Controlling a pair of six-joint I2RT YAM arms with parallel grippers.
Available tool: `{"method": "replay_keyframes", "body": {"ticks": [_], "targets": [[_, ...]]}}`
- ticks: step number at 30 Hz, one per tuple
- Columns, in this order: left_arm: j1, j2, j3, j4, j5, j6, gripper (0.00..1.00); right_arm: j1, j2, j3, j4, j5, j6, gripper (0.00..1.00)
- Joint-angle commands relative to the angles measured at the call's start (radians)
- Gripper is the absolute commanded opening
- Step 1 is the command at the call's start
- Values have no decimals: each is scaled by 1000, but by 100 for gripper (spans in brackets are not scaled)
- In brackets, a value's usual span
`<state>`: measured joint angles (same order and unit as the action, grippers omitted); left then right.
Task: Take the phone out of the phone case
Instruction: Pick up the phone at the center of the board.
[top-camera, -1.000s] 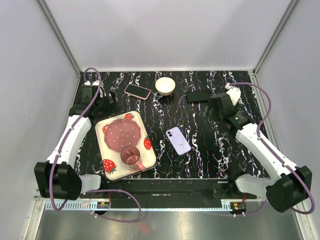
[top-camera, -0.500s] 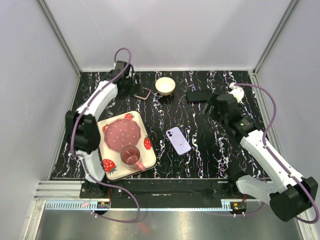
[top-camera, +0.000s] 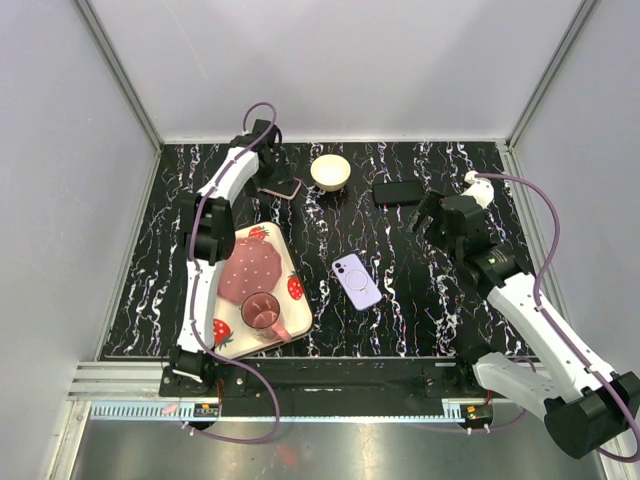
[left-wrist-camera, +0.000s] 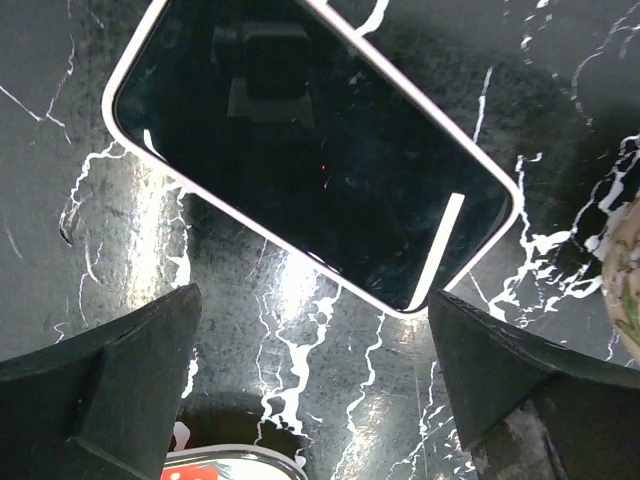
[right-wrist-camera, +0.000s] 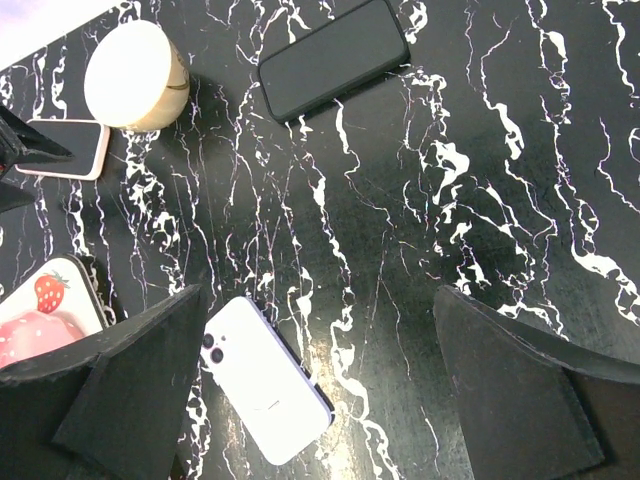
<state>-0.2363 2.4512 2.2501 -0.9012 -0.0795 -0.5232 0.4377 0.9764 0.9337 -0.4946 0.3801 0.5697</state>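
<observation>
A phone in a pale pink case (left-wrist-camera: 310, 150) lies screen up on the black marble table; it also shows in the top view (top-camera: 281, 186) and the right wrist view (right-wrist-camera: 65, 148). My left gripper (left-wrist-camera: 320, 400) is open and empty, hovering just at the near edge of that phone (top-camera: 266, 172). A lavender phone (top-camera: 357, 280) lies face down mid-table, also seen in the right wrist view (right-wrist-camera: 265, 392). My right gripper (right-wrist-camera: 325, 400) is open and empty above the table, right of the lavender phone (top-camera: 428, 212).
A black phone (top-camera: 398, 191) and a cream bowl (top-camera: 330, 172) lie at the back. A strawberry tray (top-camera: 297, 288) with a pink plate (top-camera: 250, 268) and a mug (top-camera: 262, 312) sits front left. Its corner shows under my left gripper (left-wrist-camera: 225, 465).
My left arm has swung from the left side across the back to hover at the pink-cased phone. My right arm has shifted slightly right and nearer.
</observation>
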Motion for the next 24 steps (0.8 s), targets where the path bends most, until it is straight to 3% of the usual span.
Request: {"method": "replay_keyframes", "body": {"ticks": [1, 6, 24], "targets": [[2, -17, 8, -2, -23, -40, 99, 3, 16, -3, 37, 0, -8, 100], [9, -15, -58, -22, -112, -51, 99, 1, 67, 14, 42, 2, -13, 100], [156, -43, -9, -125, -261, 15, 99, 2, 61, 14, 39, -1, -11, 100]]}}
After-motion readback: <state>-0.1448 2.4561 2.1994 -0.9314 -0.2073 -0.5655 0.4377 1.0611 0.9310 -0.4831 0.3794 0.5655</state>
